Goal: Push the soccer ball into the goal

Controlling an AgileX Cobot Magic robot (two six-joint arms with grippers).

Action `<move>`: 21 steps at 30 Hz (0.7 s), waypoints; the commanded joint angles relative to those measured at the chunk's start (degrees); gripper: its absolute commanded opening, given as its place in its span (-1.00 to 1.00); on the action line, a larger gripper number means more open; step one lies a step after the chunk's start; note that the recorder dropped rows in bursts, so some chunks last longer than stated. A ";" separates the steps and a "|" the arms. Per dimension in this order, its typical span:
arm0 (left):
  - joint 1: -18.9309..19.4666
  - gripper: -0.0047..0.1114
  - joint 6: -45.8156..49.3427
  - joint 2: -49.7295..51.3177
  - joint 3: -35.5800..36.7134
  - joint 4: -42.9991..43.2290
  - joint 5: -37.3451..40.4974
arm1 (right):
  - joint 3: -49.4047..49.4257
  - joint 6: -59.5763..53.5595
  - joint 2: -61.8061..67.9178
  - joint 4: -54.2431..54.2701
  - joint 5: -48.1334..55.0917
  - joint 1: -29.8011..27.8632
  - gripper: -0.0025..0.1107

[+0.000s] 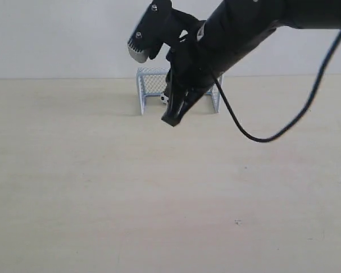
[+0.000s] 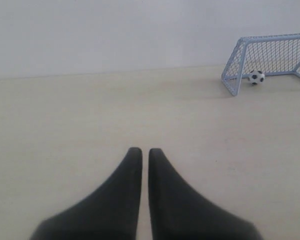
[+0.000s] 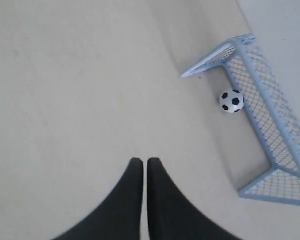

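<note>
Pale blue tubular goal with fine mesh holds the round soccer ball; the right gripper, fingers together, slants downward.

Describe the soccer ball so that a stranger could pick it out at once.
On the pale table, look to the far edge by the white wall, where a small blue-grey mesh goal stands. Inside it, near its left post in the exterior view, sits the soccer ball: the only round thing there, tiny, white with black patches.
</note>
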 commanded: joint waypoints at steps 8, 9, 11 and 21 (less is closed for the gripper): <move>-0.24 -0.84 0.17 0.18 -0.13 0.09 0.04 | 22.52 12.92 -15.78 -1.70 -0.35 7.31 -0.96; -0.24 -0.84 0.17 0.18 -0.13 0.09 0.04 | 24.00 14.92 -17.60 -1.75 -0.35 8.37 -0.96; -0.24 -0.84 0.17 0.18 -0.13 0.09 0.04 | 26.50 20.12 -20.85 -1.75 -0.77 10.33 -0.96; -0.24 -0.84 0.17 0.18 -0.13 0.09 0.04 | 37.46 38.73 -34.83 -1.60 -4.37 18.84 -0.96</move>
